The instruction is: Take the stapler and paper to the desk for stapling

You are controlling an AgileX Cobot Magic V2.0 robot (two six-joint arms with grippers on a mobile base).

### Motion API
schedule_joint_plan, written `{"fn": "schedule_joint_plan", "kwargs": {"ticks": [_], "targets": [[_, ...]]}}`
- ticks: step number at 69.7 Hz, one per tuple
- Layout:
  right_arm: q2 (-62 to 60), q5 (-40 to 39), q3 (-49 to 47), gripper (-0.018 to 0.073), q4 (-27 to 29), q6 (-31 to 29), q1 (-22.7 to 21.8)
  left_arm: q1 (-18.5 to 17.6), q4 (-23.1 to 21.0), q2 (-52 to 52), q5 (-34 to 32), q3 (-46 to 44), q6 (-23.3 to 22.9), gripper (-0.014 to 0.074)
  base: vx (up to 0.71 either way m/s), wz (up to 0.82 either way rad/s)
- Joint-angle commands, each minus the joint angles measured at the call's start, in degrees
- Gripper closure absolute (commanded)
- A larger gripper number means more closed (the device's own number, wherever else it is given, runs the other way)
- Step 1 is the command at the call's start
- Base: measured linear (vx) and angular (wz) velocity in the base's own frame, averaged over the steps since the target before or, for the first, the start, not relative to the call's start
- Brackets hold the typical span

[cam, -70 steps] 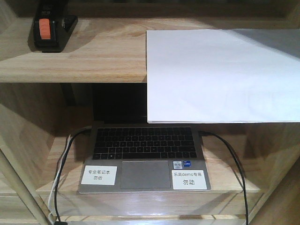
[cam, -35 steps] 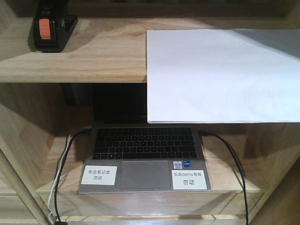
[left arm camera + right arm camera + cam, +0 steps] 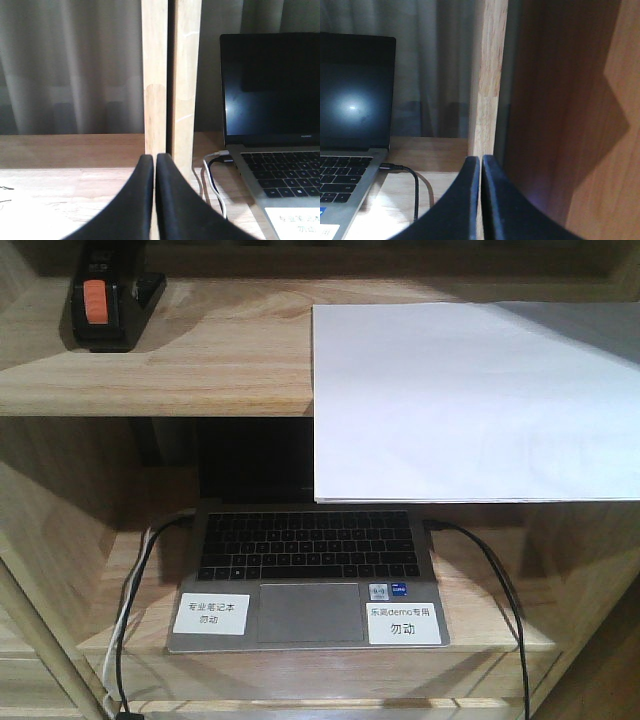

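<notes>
The black stapler (image 3: 105, 302) with its orange-red patch sits at the far left of the upper shelf (image 3: 200, 370) in the front view. The white paper (image 3: 475, 400) lies on the right half of that shelf and overhangs its front edge. Neither gripper shows in the front view. In the left wrist view my left gripper (image 3: 155, 159) is shut and empty, level with the lower shelf, pointing at a wooden upright (image 3: 170, 75). Over on the right wrist view, my right gripper (image 3: 481, 160) is shut on nothing and faces another upright (image 3: 487, 75). The desk is out of view.
An open laptop (image 3: 305, 575) with two white labels fills the lower shelf (image 3: 110, 620). Cables (image 3: 135, 570) run off both its sides: white and black (image 3: 212, 175) on the left, black (image 3: 412, 182) on the right. A brown side panel (image 3: 570, 115) stands close on the right.
</notes>
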Motion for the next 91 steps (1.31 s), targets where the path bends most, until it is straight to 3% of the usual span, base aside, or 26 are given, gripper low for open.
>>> {"fn": "schedule_joint_plan", "kwargs": {"ticks": [1,22,30,42,48,54,66,81,91], "targets": [[-0.35,-5.81,0.07,0.0565,-0.56,-0.14,-0.31,-0.1,-0.62,-0.88,-4.17,0.55,-0.51,0.0603,0.0,0.0],[-0.35,-8.74,0.07,0.0565,-0.56,-0.14,-0.31,-0.1,-0.55,-0.88,-7.15,0.55,-0.4,0.0603,0.0,0.0],[-0.35,-13.11,-0.07,0.0565,-0.56,-0.14,-0.31,-0.1,-0.65,-0.88,-14.12,0.55,-0.63,0.0603,0.0,0.0],[-0.35,-24.65,-1.66,0.0565,-0.51,-0.14,-0.31,-0.1,-0.65,-0.88,-33.3,-0.26,-0.58,0.0603,0.0,0.0],[-0.35,-24.84,-5.49,0.0565,-0.51,-0.14,-0.31,-0.1,-0.65,-0.88,-36.88,-2.79,-0.58,0.0603,0.0,0.0],[-0.35,-24.61,-10.56,0.0565,-0.51,-0.14,-0.31,-0.1,-0.65,-0.83,-34.85,-8.19,-0.58,0.0603,0.0,0.0],[0.6,-22.65,-22.63,0.0565,-0.51,-0.14,-0.31,-0.1,-0.56,1.66,-22.97,-24.53,0.03,0.0603,0.0,0.0],[9.46,-15.78,-40.05,0.0565,0.0,0.09,-0.31,-0.1,-0.63,12.29,-10.04,-45.16,1.36,0.0603,0.0,0.0],[18.45,-6.23,-52.6,0.0565,3.09,0.27,-0.31,-0.1,-0.63,20.75,-0.78,-57.71,1.37,0.0603,0.0,0.0]]}}
